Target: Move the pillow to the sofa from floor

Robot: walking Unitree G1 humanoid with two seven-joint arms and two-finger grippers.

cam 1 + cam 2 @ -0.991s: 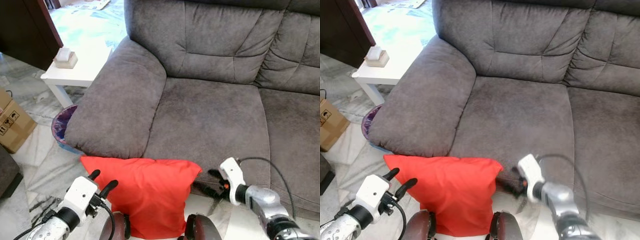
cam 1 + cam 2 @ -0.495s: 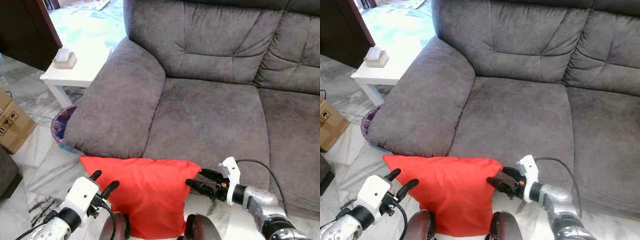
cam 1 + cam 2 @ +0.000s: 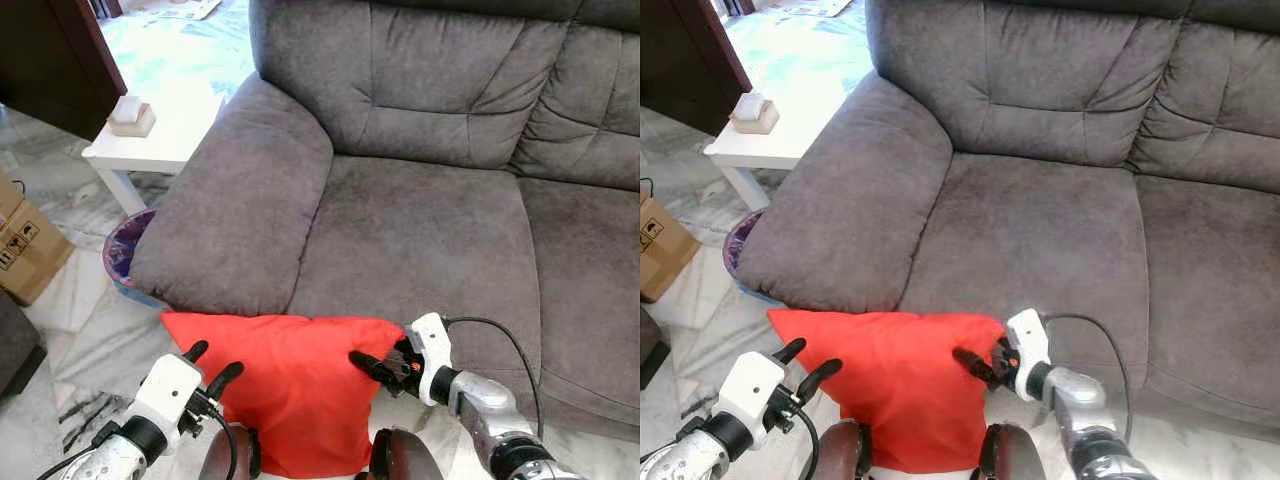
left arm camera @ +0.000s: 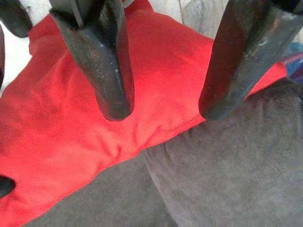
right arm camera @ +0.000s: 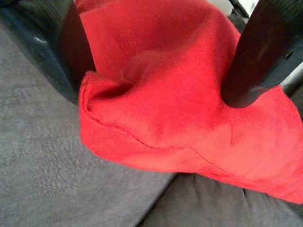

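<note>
A red pillow [image 3: 285, 385] stands on the floor, leaning against the front of the grey sofa [image 3: 420, 230]. My right gripper [image 3: 366, 363] is open at the pillow's upper right corner. In the right wrist view its two fingers [image 5: 258, 56] straddle that corner of the pillow [image 5: 170, 109], which bulges between them. My left gripper [image 3: 215, 358] is open just beside the pillow's left edge. The left wrist view looks past its spread fingers [image 4: 106, 71] onto the pillow [image 4: 61, 132] and the sofa's front [image 4: 222, 175].
A white side table [image 3: 165, 140] with a small box [image 3: 130, 116] stands left of the sofa arm. Below it are a purple-lined bin [image 3: 124, 250] and a cardboard box [image 3: 25, 250]. A dark cabinet [image 3: 50, 60] is at the far left. My knees [image 3: 400, 455] are in front of the pillow.
My right gripper has swung left from the sofa's front edge to the pillow's right corner, and its fingers now straddle that corner. The left gripper has hardly moved.
</note>
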